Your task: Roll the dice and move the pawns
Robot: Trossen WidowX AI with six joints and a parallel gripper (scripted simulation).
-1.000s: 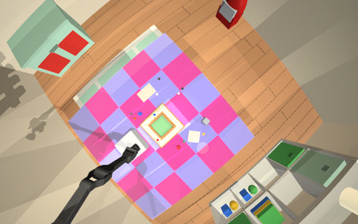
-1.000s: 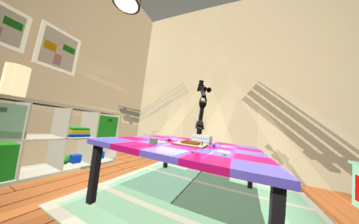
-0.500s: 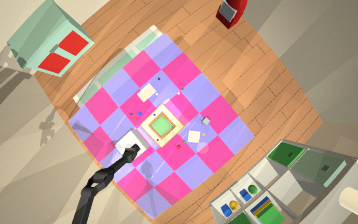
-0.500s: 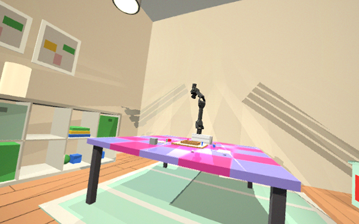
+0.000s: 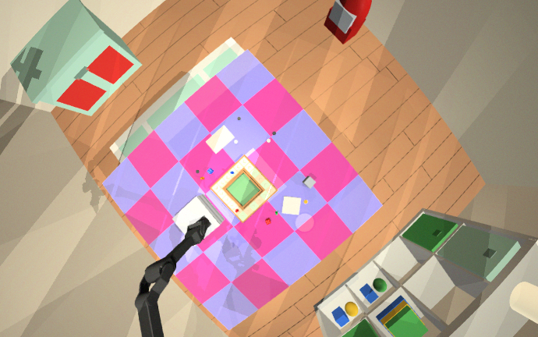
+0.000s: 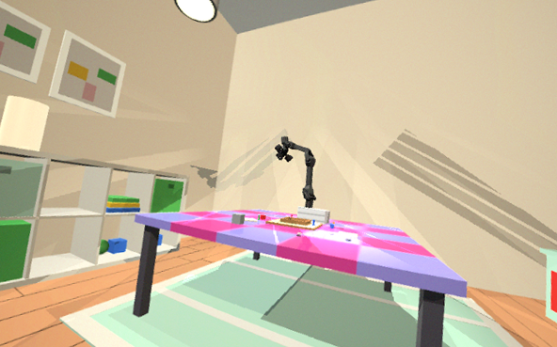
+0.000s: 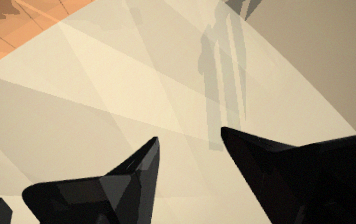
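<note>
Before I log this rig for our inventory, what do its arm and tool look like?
The arm is a slim chain of dark grey to black links, angular and matte. The tool ends in two black, faceted, pointed fingers. No cables, markings or labels are visible.

A pink and lilac chequer is borne by the table (image 5: pixel 277 107). The tray (image 5: pixel 242 189) is coloured green within a tan rim. Red die (image 5: pixel 268 221) and blue die (image 5: pixel 210 171) are seen.
</note>
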